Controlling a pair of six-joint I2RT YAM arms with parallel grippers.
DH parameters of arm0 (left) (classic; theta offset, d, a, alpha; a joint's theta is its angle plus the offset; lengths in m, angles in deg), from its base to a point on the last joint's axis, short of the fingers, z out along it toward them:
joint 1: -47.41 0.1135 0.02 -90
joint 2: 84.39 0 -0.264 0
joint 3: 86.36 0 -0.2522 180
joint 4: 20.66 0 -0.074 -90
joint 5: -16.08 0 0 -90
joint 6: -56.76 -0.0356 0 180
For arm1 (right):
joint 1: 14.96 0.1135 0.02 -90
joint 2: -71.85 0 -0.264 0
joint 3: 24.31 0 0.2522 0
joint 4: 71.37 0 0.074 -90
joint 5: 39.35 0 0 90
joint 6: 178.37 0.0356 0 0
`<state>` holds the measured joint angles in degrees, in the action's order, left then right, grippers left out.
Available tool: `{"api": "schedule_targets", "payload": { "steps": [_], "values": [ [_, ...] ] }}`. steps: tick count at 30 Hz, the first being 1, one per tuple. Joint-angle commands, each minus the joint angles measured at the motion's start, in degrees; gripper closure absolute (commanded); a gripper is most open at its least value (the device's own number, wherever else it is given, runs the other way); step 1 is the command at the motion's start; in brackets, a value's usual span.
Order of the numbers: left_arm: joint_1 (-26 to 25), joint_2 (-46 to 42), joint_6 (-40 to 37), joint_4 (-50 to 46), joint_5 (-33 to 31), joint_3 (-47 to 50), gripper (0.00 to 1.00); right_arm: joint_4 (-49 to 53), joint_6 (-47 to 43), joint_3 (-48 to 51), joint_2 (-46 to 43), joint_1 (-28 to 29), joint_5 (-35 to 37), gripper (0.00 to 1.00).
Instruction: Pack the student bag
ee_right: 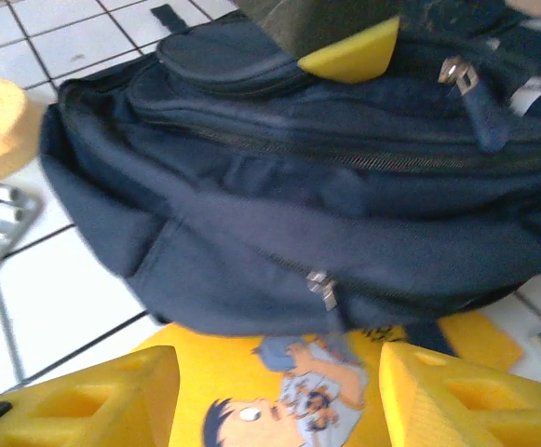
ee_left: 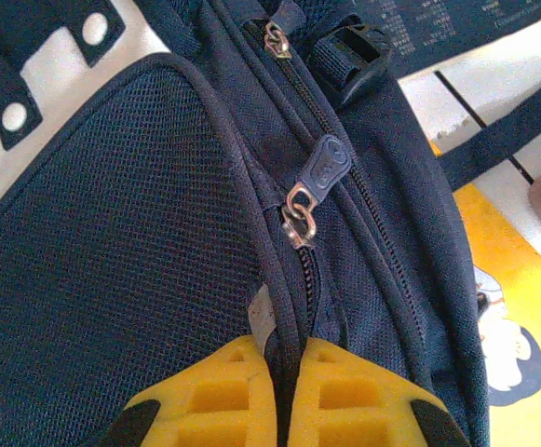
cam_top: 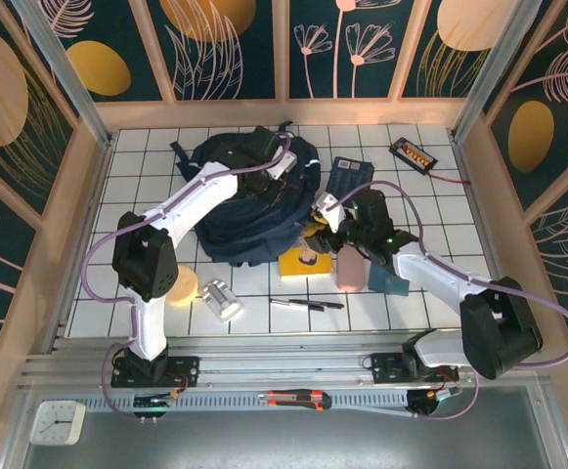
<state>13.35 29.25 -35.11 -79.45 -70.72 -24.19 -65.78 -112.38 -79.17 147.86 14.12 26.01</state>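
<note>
Tightly, left pincer [ee_left: 286,361] pinches the student bag [ee_left: 140,261]; right pincer [ee_right: 275,372] gapes near yellow book [ee_right: 205,368].

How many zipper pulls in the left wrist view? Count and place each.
2. One pull near the top edge, beside the black buckle; the other mid-frame, above the left pincer. Others may be hidden by bag folds.

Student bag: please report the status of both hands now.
Left hand shut on student bag seam, beside zipper. Right hand open, above yellow book. Book partly under bag edge.
</note>
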Motion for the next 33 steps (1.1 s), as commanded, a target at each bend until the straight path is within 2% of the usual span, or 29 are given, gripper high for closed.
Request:
{"api": "schedule_targets", "payload": {
  "steps": [1,7,12,18,24,29,33],
  "values": [
    [-0.15,-4.39,0.26,0.3,2.13,-0.11,1.0,-10.24,-7.14,1.93,2.16,0.16,6.93,0.39],
    [0.39,-5.41,0.29,0.39,1.98,-0.2,1.0,-7.12,-11.77,-1.11,7.86,-0.43,0.66,0.35],
    [0.45,-5.87,0.69,0.56,2.51,-1.11,1.0,-8.86,-7.88,-1.24,11.45,-0.37,-0.77,0.28],
    [0.49,-5.77,1.14,0.96,3.69,-0.92,1.0,-10.51,-4.18,-3.55,16.09,-0.07,-0.21,0.26],
    [0.53,-4.67,1.8,1.43,5.37,-2.58,1.0,-11.34,0.95,-5.04,19.02,0.93,-0.14,0.32],
    [0.49,-4.41,2.11,1.79,5.86,-2.83,1.0,-9.71,2.91,-6.48,20.91,1.94,0.63,0.45],
    [0.53,-4.58,2.37,1.88,5.68,-2.91,1.0,-9.43,4.07,-5.18,21.1,4.83,3.29,0.49]
  ]
}}
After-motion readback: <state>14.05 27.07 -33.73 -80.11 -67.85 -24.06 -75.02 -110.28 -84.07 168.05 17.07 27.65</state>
